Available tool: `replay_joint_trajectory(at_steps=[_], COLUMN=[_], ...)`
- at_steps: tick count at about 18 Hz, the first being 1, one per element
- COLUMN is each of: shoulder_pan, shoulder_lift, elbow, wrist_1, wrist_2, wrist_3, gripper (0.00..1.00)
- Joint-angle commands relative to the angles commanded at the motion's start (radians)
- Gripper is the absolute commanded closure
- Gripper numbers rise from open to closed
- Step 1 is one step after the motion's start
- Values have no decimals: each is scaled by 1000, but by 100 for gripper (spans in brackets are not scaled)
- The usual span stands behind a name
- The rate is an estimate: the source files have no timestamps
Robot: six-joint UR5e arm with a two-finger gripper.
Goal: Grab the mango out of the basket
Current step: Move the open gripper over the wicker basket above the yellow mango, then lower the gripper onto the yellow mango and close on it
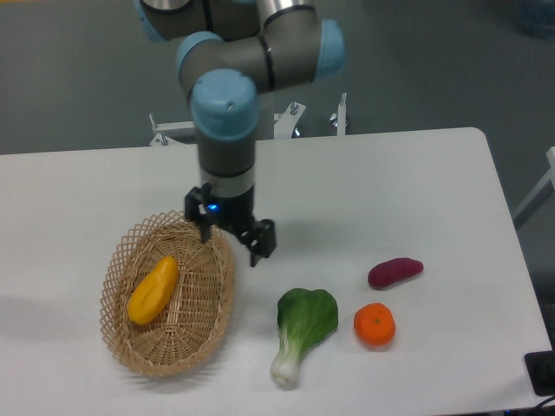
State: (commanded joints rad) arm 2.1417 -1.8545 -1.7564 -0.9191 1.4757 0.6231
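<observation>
Approach step: the gripper (232,239) is positioned over the basket (139,354) rim, fingers spread and empty. Alignment over the mango (153,289), then descent, is required.

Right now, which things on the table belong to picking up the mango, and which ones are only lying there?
Part of the job:
mango, lying in the basket
basket
gripper, open, above the basket's right rim

Just lying about:
bok choy
tangerine
purple sweet potato
</observation>
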Motion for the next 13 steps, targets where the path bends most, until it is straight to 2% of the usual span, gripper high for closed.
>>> replay_joint_trajectory(at_steps=[2,7,13], shoulder_pan=[-35,-83,-114], shoulder_lift=[-28,-80,-106], elbow=[-5,-8,-37], wrist_1=[48,59,63], wrist_2=[0,3,15], wrist_3=[-52,-59,-60], gripper=[0,0,0])
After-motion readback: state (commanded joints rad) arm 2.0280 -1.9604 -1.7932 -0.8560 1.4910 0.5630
